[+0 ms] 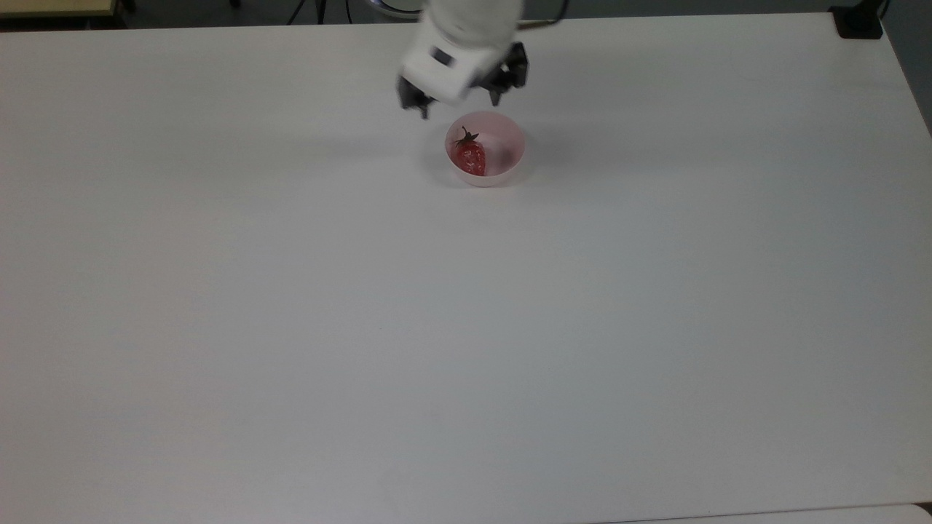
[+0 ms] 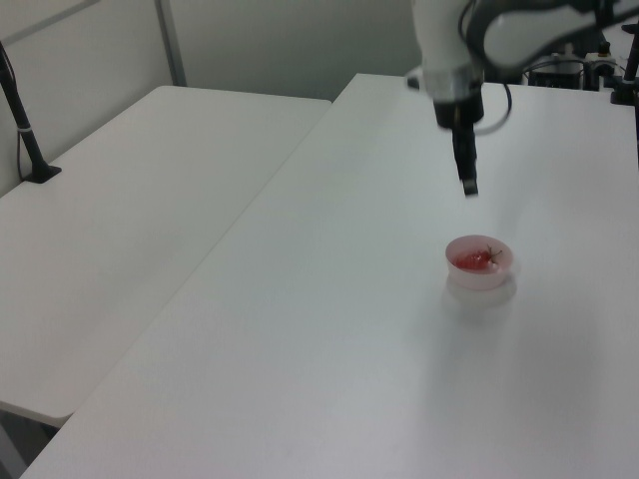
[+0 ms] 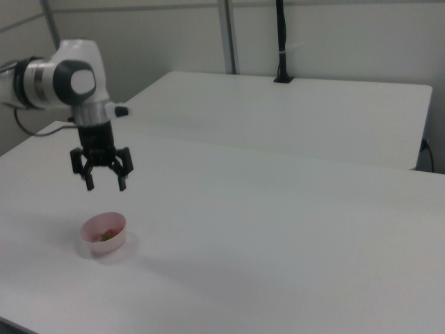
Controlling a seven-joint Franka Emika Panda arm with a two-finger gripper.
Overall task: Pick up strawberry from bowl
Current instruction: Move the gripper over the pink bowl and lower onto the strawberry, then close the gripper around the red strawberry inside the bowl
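The strawberry [image 1: 470, 156] is glossy red with a dark stem cap. It lies in the small pale pink bowl [image 1: 512, 135], toward the top view's left side of it. My gripper [image 1: 461, 106] hangs open in the air above the bowl's far rim, clear of it, with nothing between its black fingers. In the right view the gripper [image 3: 105, 184] hovers spread over the bowl [image 3: 89, 239] and strawberry [image 3: 106, 235]. The left view shows the gripper [image 2: 467, 186] edge-on above the bowl [image 2: 479, 280] and strawberry [image 2: 475, 260].
The bowl stands on a wide white table [image 1: 466, 327]. A black clamp [image 1: 859, 22] sits at the top view's upper right corner. A second white table [image 2: 130, 239] with a black pole [image 2: 22, 115] adjoins in the left view.
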